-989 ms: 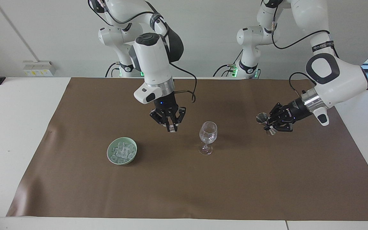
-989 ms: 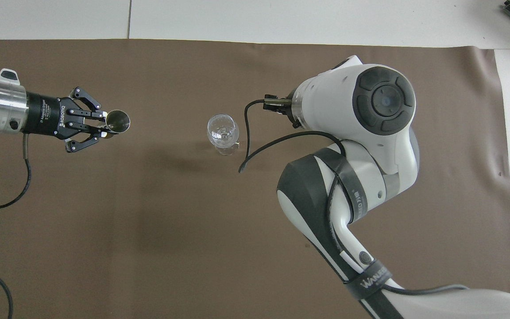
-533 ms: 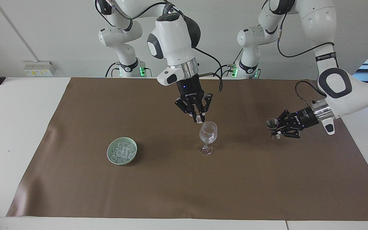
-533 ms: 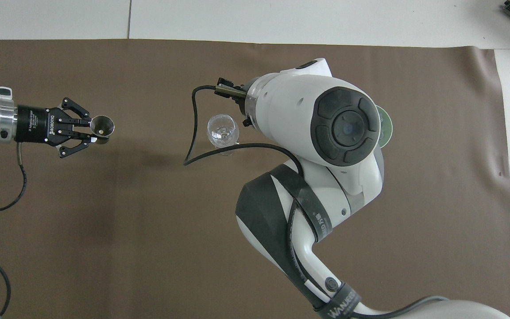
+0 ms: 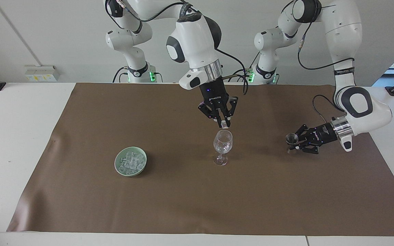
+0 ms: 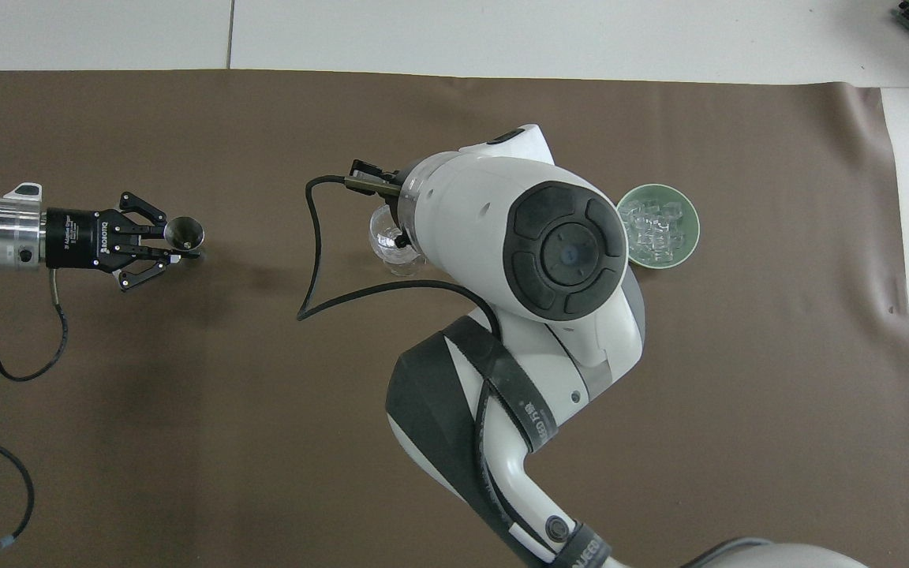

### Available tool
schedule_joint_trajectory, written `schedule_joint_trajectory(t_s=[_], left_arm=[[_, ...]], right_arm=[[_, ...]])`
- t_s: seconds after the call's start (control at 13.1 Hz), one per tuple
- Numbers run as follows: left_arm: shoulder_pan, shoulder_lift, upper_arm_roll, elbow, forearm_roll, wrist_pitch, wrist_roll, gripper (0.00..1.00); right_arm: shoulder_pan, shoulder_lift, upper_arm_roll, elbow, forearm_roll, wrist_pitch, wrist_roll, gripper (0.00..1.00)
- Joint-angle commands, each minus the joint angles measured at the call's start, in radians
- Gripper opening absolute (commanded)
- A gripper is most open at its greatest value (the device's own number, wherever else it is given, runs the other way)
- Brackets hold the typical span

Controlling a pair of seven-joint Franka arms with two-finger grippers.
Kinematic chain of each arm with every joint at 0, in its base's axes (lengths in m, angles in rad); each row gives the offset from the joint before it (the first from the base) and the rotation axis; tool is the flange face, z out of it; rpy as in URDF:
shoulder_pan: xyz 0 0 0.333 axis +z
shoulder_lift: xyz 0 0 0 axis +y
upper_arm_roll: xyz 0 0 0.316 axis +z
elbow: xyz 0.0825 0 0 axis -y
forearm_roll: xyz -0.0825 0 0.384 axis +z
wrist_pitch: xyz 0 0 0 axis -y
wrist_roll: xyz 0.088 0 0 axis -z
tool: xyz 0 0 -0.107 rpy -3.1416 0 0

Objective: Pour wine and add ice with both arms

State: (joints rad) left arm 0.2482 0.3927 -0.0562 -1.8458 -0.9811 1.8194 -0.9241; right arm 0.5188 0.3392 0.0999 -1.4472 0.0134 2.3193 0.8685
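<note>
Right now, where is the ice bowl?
The green bowl of ice sits on the brown mat toward the right arm's end, beside the glass.

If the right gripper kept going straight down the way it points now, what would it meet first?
Most likely the wine glass: the right gripper, shut on an ice cube, hangs just above its rim, pointing down into the bowl, though exact alignment in depth is hard to confirm.

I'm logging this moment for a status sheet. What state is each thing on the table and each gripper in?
Right gripper: shut on an ice cube, just over the wine glass.
Left gripper: shut on a small metal cup, low over the mat.
Wine glass: upright, some ice inside.
Green bowl: upright, heaped with ice.
</note>
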Motion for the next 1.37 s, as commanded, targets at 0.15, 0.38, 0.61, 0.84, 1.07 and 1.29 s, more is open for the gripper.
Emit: schedule_joint_trajectory(t_s=[0.15,0.38,0.61,0.84,1.07,1.29], left_arm=[[0.063,0.032,-0.010,-0.003,-0.068,-0.038,0.028,0.00],[0.103,0.066,-0.016,-0.003,-0.093,-0.049,0.030,0.00],[0.117,0.075,-0.016,-0.016,-0.132,-0.058,0.031,0.00],[0.118,0.075,-0.014,-0.055,-0.203,-0.057,0.071,0.00],[0.125,0.075,-0.014,-0.056,-0.206,-0.057,0.080,0.00],[0.125,0.078,-0.014,-0.056,-0.208,-0.054,0.129,0.00]], right_arm=[[0.004,0.010,0.004,-0.055,0.002,0.008,0.001,0.00],[0.001,0.024,0.004,-0.064,0.003,0.014,-0.029,0.00],[0.003,0.043,0.004,-0.062,0.002,0.020,-0.029,0.00],[0.012,0.073,0.004,-0.062,-0.009,0.057,-0.020,0.00],[0.010,0.081,0.003,-0.062,-0.012,0.069,-0.020,0.00],[0.010,0.081,0.004,-0.061,-0.013,0.069,-0.020,0.00]])
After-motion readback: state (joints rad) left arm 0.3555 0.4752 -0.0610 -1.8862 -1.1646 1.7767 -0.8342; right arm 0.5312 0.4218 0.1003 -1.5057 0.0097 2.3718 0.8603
